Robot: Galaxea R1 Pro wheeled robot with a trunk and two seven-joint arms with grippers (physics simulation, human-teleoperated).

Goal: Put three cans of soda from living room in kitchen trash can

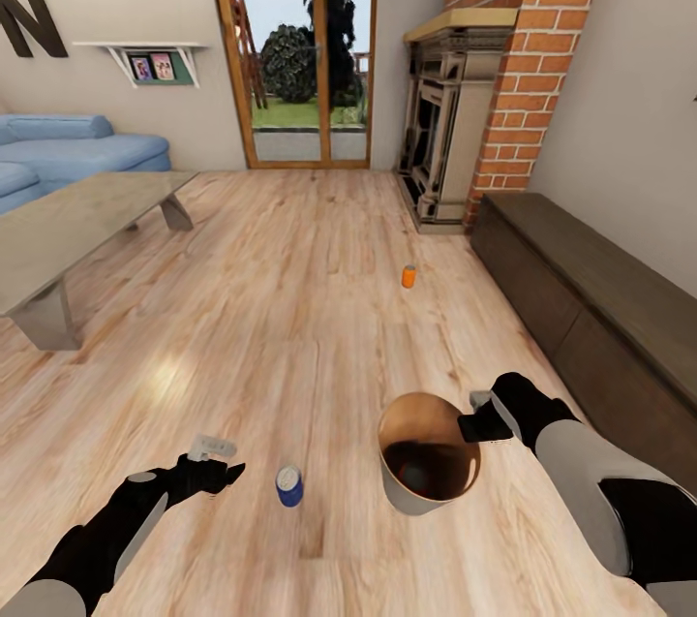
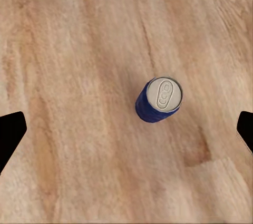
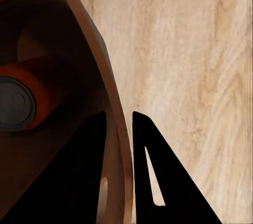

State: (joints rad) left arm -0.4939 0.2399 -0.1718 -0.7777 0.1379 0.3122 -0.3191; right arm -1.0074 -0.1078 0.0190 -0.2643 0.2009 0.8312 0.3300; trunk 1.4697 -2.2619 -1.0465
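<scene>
A: Wood floor (image 1: 290, 307) runs clear ahead of you; grey coffee table (image 1: 68, 220) to the left, long dark cabinet (image 1: 590, 297) to the right, brick fireplace (image 1: 465, 113) beyond it.

B: Noted. Bin?

A: Trash can (image 1: 426, 491) is at your right gripper (image 1: 481, 423), whose jaws are pinched on its rim. One orange can (image 3: 23, 100) lies inside.

B: Remaining cans?

A: Blue can (image 1: 288, 485) stands upright on the floor, between the bin and your left gripper (image 1: 215, 464), with nothing in the way. Left jaws are spread wide, holding nothing. The second orange can (image 1: 409, 276) stands farther off, toward the fireplace.
</scene>
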